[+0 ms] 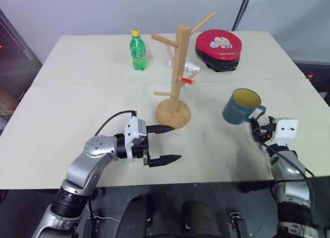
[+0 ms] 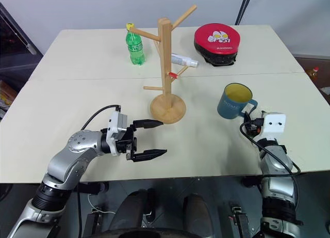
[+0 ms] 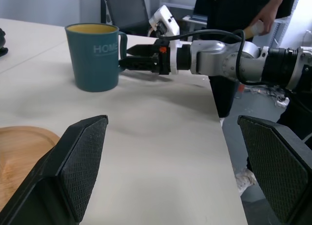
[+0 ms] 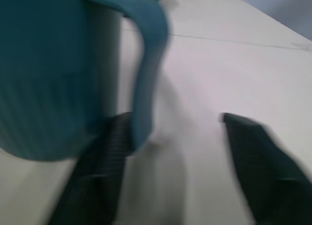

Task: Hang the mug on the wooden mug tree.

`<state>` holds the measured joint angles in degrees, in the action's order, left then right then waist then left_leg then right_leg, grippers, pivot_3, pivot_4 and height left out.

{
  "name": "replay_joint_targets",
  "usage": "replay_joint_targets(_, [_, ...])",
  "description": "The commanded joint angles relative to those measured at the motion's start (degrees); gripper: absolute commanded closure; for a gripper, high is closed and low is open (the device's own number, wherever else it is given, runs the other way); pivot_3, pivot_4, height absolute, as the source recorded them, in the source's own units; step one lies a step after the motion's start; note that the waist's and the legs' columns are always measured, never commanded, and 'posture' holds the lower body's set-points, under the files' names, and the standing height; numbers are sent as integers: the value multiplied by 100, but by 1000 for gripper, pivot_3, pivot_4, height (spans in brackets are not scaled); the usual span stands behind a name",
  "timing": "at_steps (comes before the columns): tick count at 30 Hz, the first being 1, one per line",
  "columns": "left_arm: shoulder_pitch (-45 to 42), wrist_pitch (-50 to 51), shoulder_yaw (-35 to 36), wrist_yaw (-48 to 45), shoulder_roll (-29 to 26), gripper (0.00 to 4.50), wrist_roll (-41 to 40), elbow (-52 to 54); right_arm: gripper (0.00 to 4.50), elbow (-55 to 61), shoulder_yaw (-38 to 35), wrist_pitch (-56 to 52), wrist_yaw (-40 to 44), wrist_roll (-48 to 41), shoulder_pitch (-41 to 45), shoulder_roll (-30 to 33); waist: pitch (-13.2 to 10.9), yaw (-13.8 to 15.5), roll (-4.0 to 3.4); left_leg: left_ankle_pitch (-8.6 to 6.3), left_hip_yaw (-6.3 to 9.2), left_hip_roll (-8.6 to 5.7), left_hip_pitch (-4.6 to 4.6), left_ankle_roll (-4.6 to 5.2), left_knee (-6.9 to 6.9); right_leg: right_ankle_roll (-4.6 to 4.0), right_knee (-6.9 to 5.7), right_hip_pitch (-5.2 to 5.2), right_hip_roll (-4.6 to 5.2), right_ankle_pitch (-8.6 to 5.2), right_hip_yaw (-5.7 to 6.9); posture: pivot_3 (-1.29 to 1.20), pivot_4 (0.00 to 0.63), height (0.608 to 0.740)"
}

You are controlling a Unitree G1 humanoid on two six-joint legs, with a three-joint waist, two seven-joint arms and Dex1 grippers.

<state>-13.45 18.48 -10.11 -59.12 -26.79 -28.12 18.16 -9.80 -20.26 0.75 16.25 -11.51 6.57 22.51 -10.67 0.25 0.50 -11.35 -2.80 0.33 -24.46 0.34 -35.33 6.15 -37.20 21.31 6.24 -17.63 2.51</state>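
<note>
**Mug at the right gripper, tree in mid-table**

Pale, cream-coloured table (image 1: 62,145) fills the scene, with a seam running across it farther back.

Nearest on the left, the left gripper (image 1: 164,143) hangs well above the table, pointing sideways toward the right, its two black fingers spread wide apart with nothing between them. Its upper fingertip lies just beside the round base of the wooden mug tree (image 1: 175,83).

Nearest on the right, the right gripper (image 3: 127,57) points forward at the mug (image 1: 241,106), which stands upright on the table, its handle turned toward that gripper. In the right wrist view one finger (image 4: 100,166) sits under and behind the handle loop and the other stands off to the side, a clear gap between them; the jaws are parted and not clamped on the handle.

The mug tree stands upright in mid-table, well apart from the mug, its pegs bare.

Farther back are a green bottle (image 1: 137,50) to the left of the post, a white tube (image 2: 184,60) behind it, and a red and black pad (image 1: 219,49) to the right.
</note>
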Motion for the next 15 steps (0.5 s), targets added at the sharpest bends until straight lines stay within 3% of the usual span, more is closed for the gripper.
replay_joint_targets(1, [-40, -39, 29, 52, 9, 0, -38, 216, 3966, 131, 0, 154, 154, -149, 78, 27, 0, -2, 0, 0, 0, 0, 0, 0, 0, 0, 0, 0, 0, 0, -1, 0, 150, 740])
replay_joint_targets(2, [-30, -37, 29, 63, 3, 0, -39, 226, 4448, 183, 16, 160, 210, -188, 64, 12, 0, -2, 0, 0, 0, 0, 0, 0, 0, 0, 0, 0, 0, 0, -1, 0, 150, 740])
replay_joint_targets(10, [51, -43, 112, 184, -47, 0, -8, 226, 4448, 1128, 279, 156, 642, -98, -334, 252, -2, 4, -3, 0, -1, 4, 0, 0, 0, 0, 0, 1, -4, 0, -4, 0, 150, 740])
replay_joint_targets(15, [50, -194, 348, 181, -211, 0, 51, -85, 4448, 2754, 1092, 266, 1538, 670, -586, 1291, -3, -29, -7, 0, -4, 7, 0, 0, -1, -1, -1, 6, -7, 0, -7, 0, 150, 740])
